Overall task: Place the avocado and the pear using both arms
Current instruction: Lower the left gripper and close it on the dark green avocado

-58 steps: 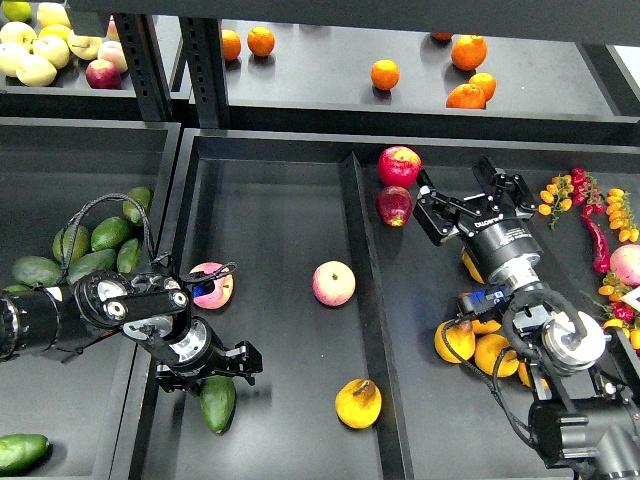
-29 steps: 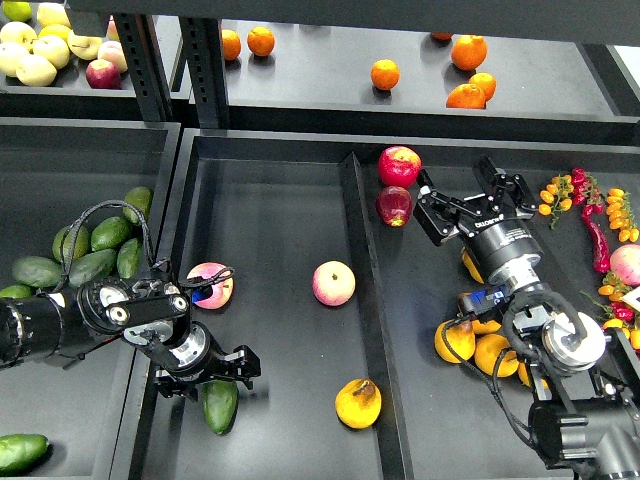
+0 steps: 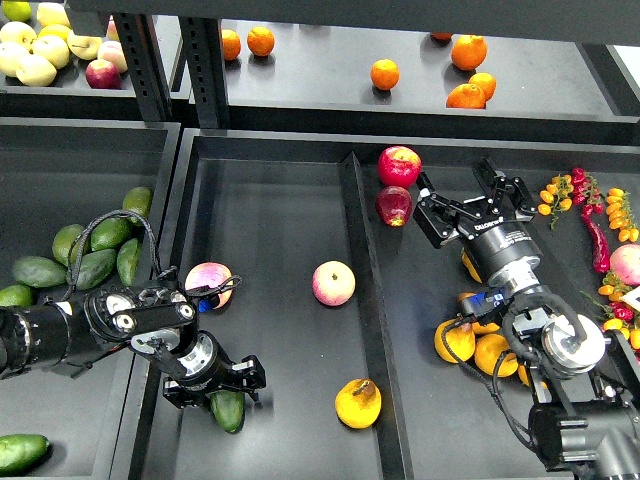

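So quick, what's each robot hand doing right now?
Left gripper: closed around the avocado, low in the middle bin.
Right gripper: open, holding nothing, near the dark red apple.

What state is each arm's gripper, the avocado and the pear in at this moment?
Left gripper: low in the middle bin, over the avocado; grip unclear.
Right gripper: open, empty.
Avocado: lying in the bin, partly hidden.
Pear: resting in the bin, untouched.

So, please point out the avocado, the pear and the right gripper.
avocado [image 3: 229, 409]: head view, on its visible green lower half.
pear [image 3: 357, 404]: head view, on the middle of its yellow body.
right gripper [image 3: 468, 196]: head view, midway between its fingertips.
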